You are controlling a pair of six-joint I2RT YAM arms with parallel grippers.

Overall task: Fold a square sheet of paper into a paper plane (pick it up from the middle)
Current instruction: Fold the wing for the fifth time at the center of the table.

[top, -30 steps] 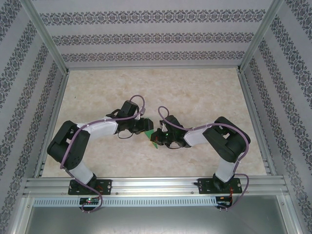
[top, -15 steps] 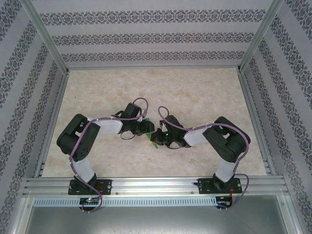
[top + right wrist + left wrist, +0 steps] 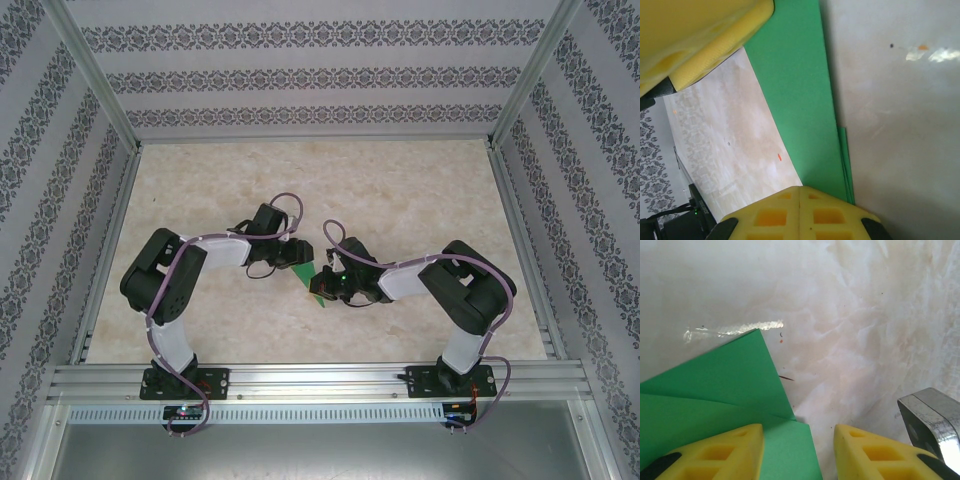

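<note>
The square sheet of paper [image 3: 318,293], bright green and folded into layers with lengthwise creases, lies flat on the table between the two grippers. In the left wrist view a folded corner of the paper [image 3: 725,385] reaches in between the yellow fingers [image 3: 715,455]. My left gripper [image 3: 797,432] stands open low over it, one finger over the paper and the other over bare table. My right gripper [image 3: 800,189] is shut, its joined tips resting at the narrow end of the paper [image 3: 800,100]. A yellow finger of the left gripper [image 3: 705,35] shows at that view's top left.
The marble-patterned table [image 3: 400,190] is walled by patterned panels and aluminium rails [image 3: 300,380]. A shiny metal part [image 3: 935,420] sits close beside my left gripper's right finger. Both arms [image 3: 190,260] meet near the table's middle.
The left arm's elbow has swung right and up, and its gripper has narrowed slightly. More green paper shows below the right gripper in the top view.
</note>
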